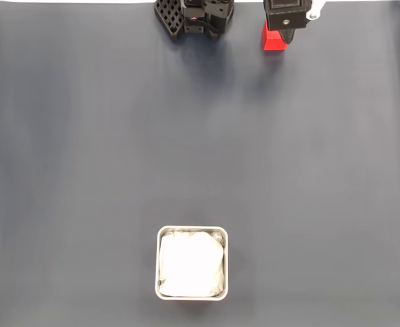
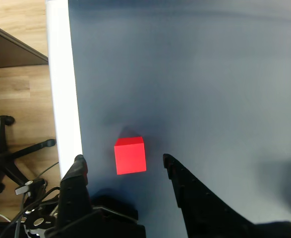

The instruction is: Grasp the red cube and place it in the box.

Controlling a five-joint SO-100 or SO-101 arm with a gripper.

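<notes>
Gripper (image 2: 123, 161) above the red cube (image 2: 130, 155), jaws spread wide.

In the wrist view I see the cube resting on the dark mat (image 2: 209, 74) between the fingertips, touching neither. In the fixed view I see the box (image 1: 191, 263) well apart, at the opposite mat edge.

In the fixed view, a matte black plastic arm base with a perforated grid panel (image 1: 170, 17) is showing at 12 o'clock. A black motor housing with a white bracket (image 1: 313, 9) is sitting toward 1 o'clock. In the wrist view, the black two-finger gripper (image 2: 123, 161) is showing pointed tips, with thin cables trailing at 7 o'clock.
</notes>
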